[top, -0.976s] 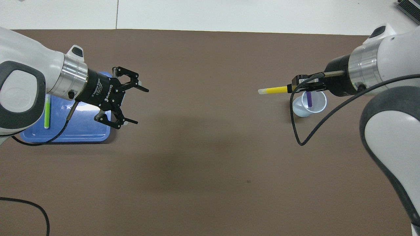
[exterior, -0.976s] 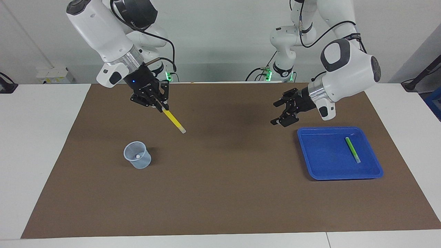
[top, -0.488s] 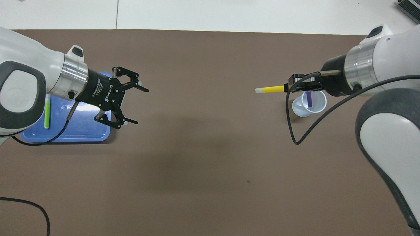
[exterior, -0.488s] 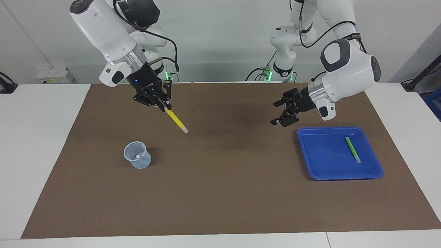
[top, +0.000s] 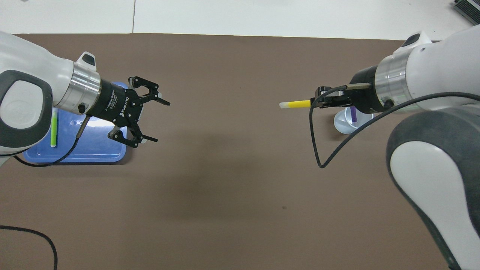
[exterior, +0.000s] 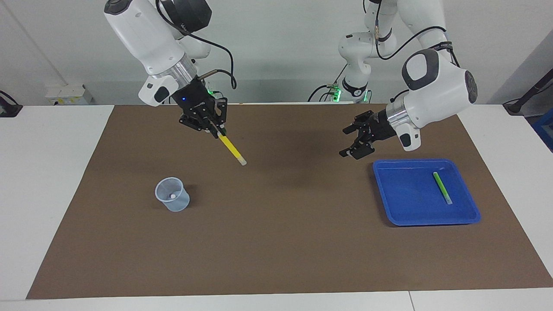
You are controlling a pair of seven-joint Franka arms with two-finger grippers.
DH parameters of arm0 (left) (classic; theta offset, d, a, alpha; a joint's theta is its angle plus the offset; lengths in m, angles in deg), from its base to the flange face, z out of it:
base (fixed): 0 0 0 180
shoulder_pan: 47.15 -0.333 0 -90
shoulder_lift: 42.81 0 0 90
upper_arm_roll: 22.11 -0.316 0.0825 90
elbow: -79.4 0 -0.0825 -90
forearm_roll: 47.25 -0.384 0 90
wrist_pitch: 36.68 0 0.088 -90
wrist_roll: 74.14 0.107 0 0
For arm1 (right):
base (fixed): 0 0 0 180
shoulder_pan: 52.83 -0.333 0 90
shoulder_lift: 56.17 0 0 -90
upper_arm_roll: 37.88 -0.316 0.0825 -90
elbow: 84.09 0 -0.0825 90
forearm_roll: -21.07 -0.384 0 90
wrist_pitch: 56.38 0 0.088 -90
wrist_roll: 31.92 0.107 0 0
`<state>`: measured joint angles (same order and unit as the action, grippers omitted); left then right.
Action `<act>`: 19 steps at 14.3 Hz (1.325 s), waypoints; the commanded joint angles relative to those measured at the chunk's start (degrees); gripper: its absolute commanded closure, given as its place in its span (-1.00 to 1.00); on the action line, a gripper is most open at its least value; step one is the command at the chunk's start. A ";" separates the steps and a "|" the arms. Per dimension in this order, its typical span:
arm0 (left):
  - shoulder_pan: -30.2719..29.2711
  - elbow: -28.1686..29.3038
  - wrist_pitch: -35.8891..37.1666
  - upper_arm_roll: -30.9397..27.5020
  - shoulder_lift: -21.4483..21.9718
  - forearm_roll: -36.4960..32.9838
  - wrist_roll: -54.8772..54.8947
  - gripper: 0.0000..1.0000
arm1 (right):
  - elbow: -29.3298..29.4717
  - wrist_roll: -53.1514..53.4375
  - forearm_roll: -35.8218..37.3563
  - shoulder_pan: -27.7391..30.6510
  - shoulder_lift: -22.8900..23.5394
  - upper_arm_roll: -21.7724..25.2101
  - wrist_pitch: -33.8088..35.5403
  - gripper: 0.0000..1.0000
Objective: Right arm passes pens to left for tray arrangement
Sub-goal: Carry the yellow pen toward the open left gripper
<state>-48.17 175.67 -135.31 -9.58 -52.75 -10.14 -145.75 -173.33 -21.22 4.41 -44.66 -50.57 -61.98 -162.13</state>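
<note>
Risk here sits mostly in the handover: the right gripper (exterior: 214,128) pinches the yellow pen (exterior: 232,149) by one end only, up in the air over the brown mat (exterior: 276,242), beside the translucent cup (exterior: 172,194) on the side toward the tray (exterior: 391,203), so the long free end could swing or slip if the left gripper (exterior: 351,141) closes off-centre. That left gripper waits with its fingers spread wide, just off the tray's edge, well apart from the pen. If the right lets go before the left has hold, the pen would likely drop to the mat and roll. The green pen (exterior: 442,187) already lies in the tray; the purple pen (top: 353,113) stands in the cup, so a careless return could tip that light cup
</note>
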 commanded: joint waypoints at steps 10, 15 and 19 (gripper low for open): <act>0.58 1.82 -1.91 -0.32 1.42 2.17 -2.11 -0.96 | -0.94 19.80 -1.70 -11.77 3.45 -0.25 -15.00 1.00; 1.98 1.55 -7.88 0.38 1.42 6.83 -8.54 -0.96 | -1.02 21.20 -7.42 -15.01 4.25 -0.25 -19.04 1.00; 1.90 1.20 -13.42 3.18 1.42 9.38 -12.92 -0.95 | -0.67 25.07 -7.33 -18.27 6.09 -0.25 -24.49 1.00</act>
<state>-46.65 175.70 -145.59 -7.63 -52.63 -2.75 -155.64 -174.20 2.61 -1.82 -62.00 -45.59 -62.12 -184.03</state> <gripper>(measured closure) 0.022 0.806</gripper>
